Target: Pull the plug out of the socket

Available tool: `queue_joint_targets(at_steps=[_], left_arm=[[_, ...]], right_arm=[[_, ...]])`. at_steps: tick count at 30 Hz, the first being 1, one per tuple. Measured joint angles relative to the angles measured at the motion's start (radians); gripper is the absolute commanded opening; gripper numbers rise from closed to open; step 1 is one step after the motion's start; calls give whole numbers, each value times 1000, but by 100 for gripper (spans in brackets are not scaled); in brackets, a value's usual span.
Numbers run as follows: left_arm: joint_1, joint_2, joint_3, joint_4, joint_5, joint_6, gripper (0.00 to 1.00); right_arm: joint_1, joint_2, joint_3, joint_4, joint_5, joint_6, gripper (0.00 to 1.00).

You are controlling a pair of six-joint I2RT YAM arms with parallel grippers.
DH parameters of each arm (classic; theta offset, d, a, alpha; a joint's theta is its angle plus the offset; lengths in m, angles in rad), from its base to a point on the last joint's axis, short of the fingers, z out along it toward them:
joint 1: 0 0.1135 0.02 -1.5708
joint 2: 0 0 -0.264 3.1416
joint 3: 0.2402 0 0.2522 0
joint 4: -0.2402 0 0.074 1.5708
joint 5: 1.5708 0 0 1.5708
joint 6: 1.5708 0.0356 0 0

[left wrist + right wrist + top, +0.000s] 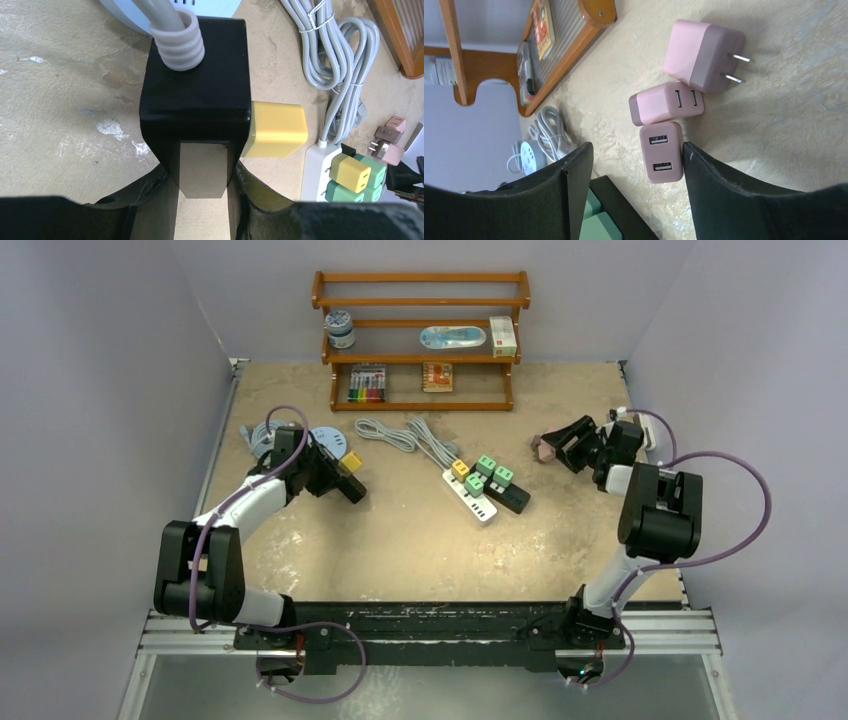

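The left gripper clamps the black socket; its yellow plug juts sideways toward the right gripper, which hangs well apart, jaws wide over pink chargers

Bare table before power strip

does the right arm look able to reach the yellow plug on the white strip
Probably yes: the right gripper is open, bare table lies between, though green plugs crowd the yellow plug.
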Motion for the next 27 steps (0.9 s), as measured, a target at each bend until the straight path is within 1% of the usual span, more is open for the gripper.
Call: queue_joint_targets(at_steps=[3,4,5,12,17,20,21,23,24,27], left_arm=[[0,0,2,-3,0,7,0],[0,0,2,-3,0,11,0],[0,0,2,-2,0,14,0],[0,0,2,-2,1,17,0],[0,0,4,-5,4,25,0],[0,0,13,-22,4,43,0],[0,-1,16,-27,4,51,0],[0,-4,26,-46,4,72,0],[0,-8,30,-55,5,84,0],[0,-28,50,-87,5,119,0]], right_arm=[[0,-52,0,-47,40,0,69],[0,-72,0,-66,57,0,79],[0,-93,1,-87,74,0,82],[0,-222,2,-193,145,-6,85],[1,-290,2,-230,171,-1,87],[23,-330,19,-264,205,-11,88],[39,-340,32,-276,221,-22,88],[96,-356,70,-296,270,-58,97],[141,-363,97,-309,312,-82,99],[328,-381,173,-308,455,-190,99]])
